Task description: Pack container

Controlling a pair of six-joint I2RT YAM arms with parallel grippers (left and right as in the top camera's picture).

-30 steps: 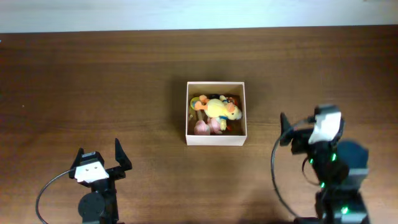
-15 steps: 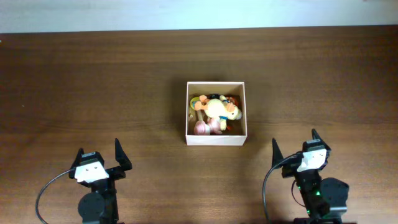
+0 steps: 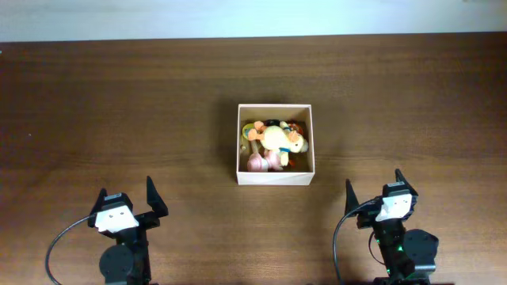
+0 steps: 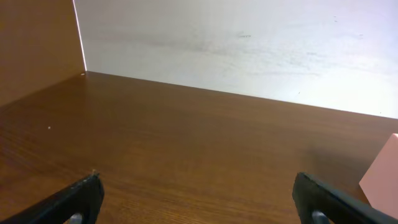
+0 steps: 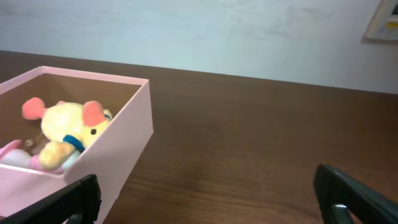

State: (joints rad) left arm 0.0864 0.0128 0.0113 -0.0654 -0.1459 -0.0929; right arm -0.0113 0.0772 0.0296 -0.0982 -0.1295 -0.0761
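The left gripper (image 3: 126, 188) has its jaws spread wide and nothing between them. It is held well above the tabletop (image 3: 158, 103) at the near edge. From its wrist view only bare wood lies straight ahead, with a pale corner of the box just showing ahead and far to its right.

The right gripper (image 3: 373, 180) is equally wide and equally empty, parked at the near edge on the other side. The container (image 3: 276, 179) stands ahead of it and off to its left, near but not touching. It is also ahead and to the right of the left gripper, so it lies between the two and beyond them.

Inside the container a yellow plush toy (image 3: 281, 138) with pink ears lies on top of the heap. A pink toy (image 3: 257, 164) sits at the corner nearest the left gripper, and several small coloured pieces underneath are too jumbled to name.

No loose toy shows on the wood around either gripper in any view. Judging by that, the packing looks complete or very nearly so: everything visible is already in the box, and both arms are clear of it. No lid or flap is in sight, so I cannot tell whether a closing step remains.
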